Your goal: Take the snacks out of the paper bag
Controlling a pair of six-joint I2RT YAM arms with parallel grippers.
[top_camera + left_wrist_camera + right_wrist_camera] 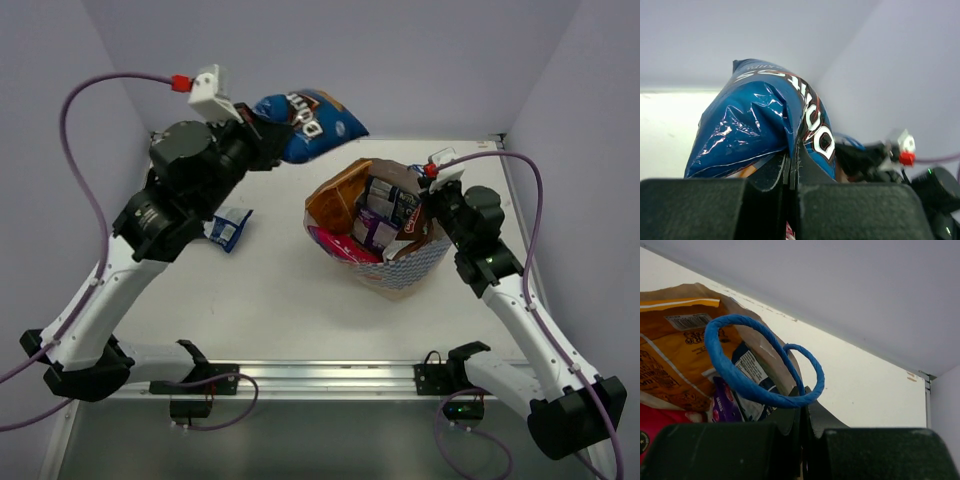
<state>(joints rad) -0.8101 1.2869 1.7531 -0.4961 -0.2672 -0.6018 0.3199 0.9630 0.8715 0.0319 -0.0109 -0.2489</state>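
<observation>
So the white tabletop [280,300] takes up most of the top view, with both arms coming up from the near edge.

The left arm [120,270] rises from its base at the near-left corner. It bends at the elbow and has its wrist lifted high, pointing toward the far wall. The right arm [520,300] runs forward along the right side, with its wrist turned inward toward the middle.

The paper bag [405,272] stands roughly mid-tabletop, a bit right of centre. It has a blue-and-white check outside and its mouth gapes open. The right pincer [433,205] is clenched on the bag's right-hand rim. From the right wrist view, the pincer's fingers are pressed together, with the paper edge between them. One blue cord handle loops just above them.

The left pincer [262,128] is clamped on the bottom edge of a big blue chip packet [315,120]. It holds the packet in the air over the far-left part of the tabletop, clear of the bag. In the left wrist view the fingers meet on the crinkly foil.

There are snacks inside the bag: an orange-brown packet [335,195] against the left wall, a dark blue one [392,200], a purple one [372,230] and a pink-red one [330,243] low at the front.

One small blue-white packet [228,228] lies flat on the tabletop beside the left arm.
</observation>
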